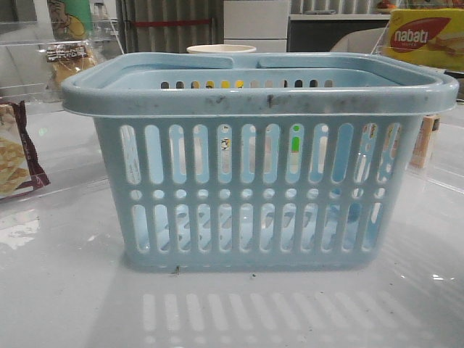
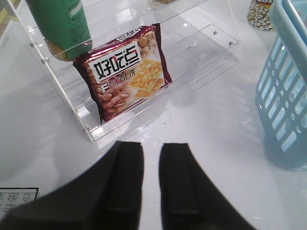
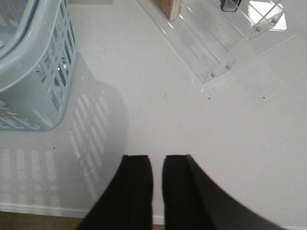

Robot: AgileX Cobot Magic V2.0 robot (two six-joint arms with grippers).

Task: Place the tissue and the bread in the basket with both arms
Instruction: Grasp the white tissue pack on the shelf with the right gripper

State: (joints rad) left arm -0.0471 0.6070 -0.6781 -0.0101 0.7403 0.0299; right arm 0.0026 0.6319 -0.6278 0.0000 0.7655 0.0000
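**Basket centred, both end effectors empty**

Front: the large light-blue slotted plastic basket (image 1: 257,170) is sitting mid-bench (image 1: 65,290).

Left wrist: my left end effector (image 2: 151,179) is hovering nearly clenched, grasping nothing, near a maroon-edged cracker packet (image 2: 125,72).

Right wrist: my right end effector (image 3: 157,191) is hovering likewise, beside the basket (image 3: 36,62).

The light-blue slotted basket (image 1: 254,196) stands upright mid-table; the clear-wrapped golden bread (image 1: 67,61) sits far left behind it.
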